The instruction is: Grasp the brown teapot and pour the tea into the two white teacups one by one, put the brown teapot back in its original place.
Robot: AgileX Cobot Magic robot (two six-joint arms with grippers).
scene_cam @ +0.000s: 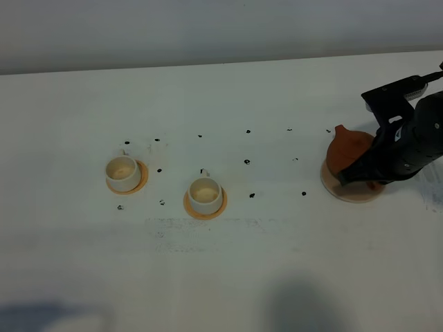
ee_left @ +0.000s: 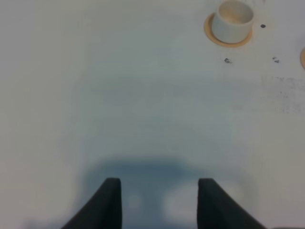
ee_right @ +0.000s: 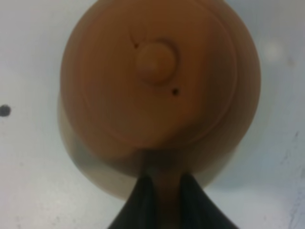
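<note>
Bench (scene_cam: 228,277), white and flecked with black dots, seen from the high exterior camera. The brown teapot (scene_cam: 348,147) stands over the pale round disc (scene_cam: 349,196) at the right of this view. Whether it rests on the disc or is just raised cannot be told. The right end effector (scene_cam: 370,174) meets it at the handle side. Well apart, toward the left, the first teacup (scene_cam: 122,171) and the second teacup (scene_cam: 205,194) each sit upright on an orange-tan coaster (scene_cam: 141,181).

Left wrist view: the left end effector (ee_left: 159,205) is released, its fingers (ee_left: 110,205) spread over bare bench, with the first teacup (ee_left: 232,20) well ahead.

Right wrist view: the brown teapot (ee_right: 159,95) from above, knobbed lid (ee_right: 156,62) in place. The right end effector (ee_right: 164,198) is clenched on the loop handle (ee_right: 164,179), and the disc's rim (ee_right: 78,157) shows beneath.
</note>
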